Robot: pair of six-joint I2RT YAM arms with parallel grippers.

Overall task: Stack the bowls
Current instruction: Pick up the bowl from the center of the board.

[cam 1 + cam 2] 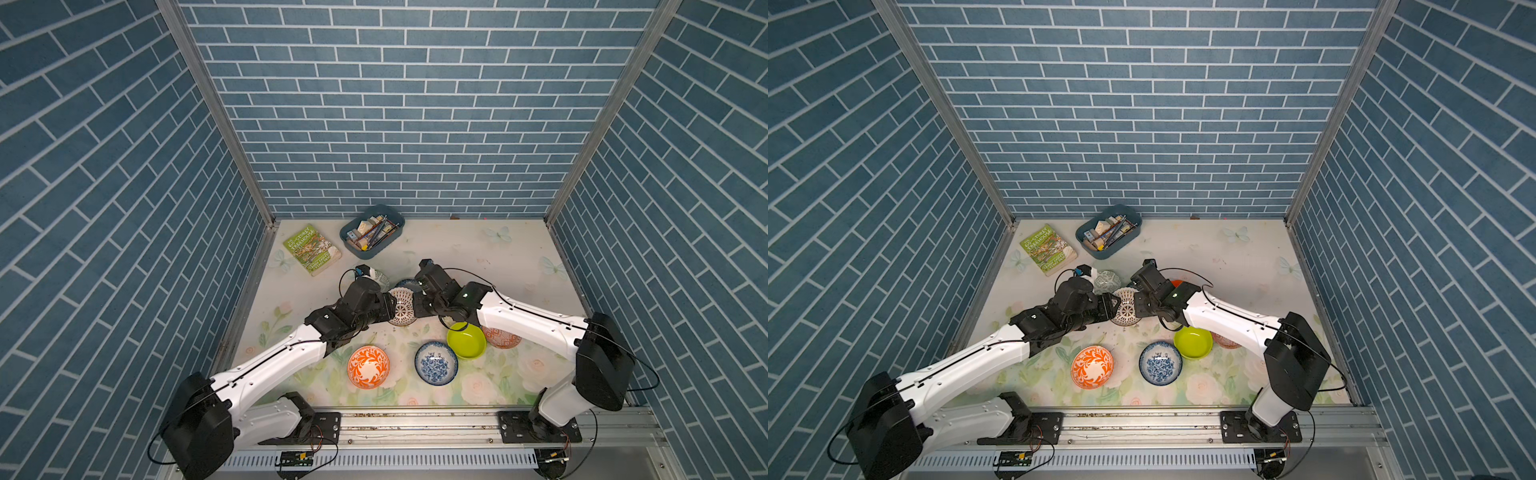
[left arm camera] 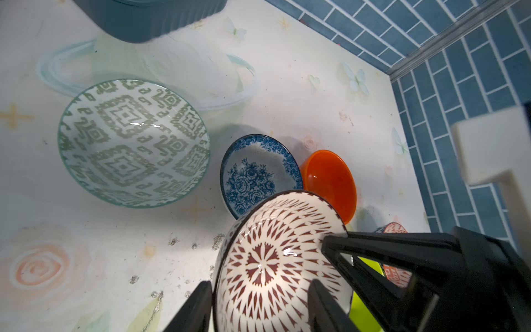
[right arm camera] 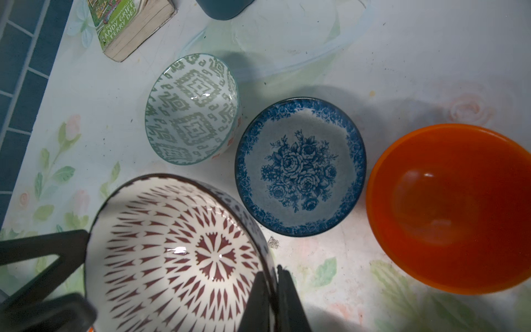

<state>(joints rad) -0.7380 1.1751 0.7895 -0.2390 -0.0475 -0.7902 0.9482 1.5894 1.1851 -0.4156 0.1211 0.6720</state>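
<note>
- No bowl is sitting inside another, so the stacking is looking barely begun, with all eight bowls left to nest.
- The white lattice bowl (image 1: pixel 402 309) is sitting between the two arms near the middle of the desk (image 1: pixel 478 257), and it seems to be hanging tilted just above the surface rather than resting on it.
- The right end effector (image 3: pixel 271 273) is pinching that bowl's rim, its fingers pressed together on the wall.
- The left end effector (image 2: pixel 260 290) is straddling the opposite rim with its fingers spread, one outside the wall and one inside, and a gap is showing at the inner finger.
- Just behind the lattice bowl, the grey-green bowl (image 2: pixel 133 143), a blue floral bowl (image 3: pixel 300 166) and the plain orange bowl (image 3: pixel 451 207) are standing upright in a row, close together.
- Nearer the arm bases, an orange-white bowl (image 1: pixel 368 368) and a second blue floral bowl (image 1: pixel 436 363) are standing apart, while the lime bowl (image 1: pixel 466 340) is sitting just beside another orange-white bowl (image 1: pixel 500 336) that the right arm is partly hiding.
- The book (image 3: pixel 129 28) near the pencil tray (image 1: pixel 372 232) is showing "STOREY TREEHOUSE" on its green cover in a top view, and "ANDY GRIFF" and "TERRY DE", cut off, in the right wrist view.
- The bowls are carrying no readable writing.
</note>
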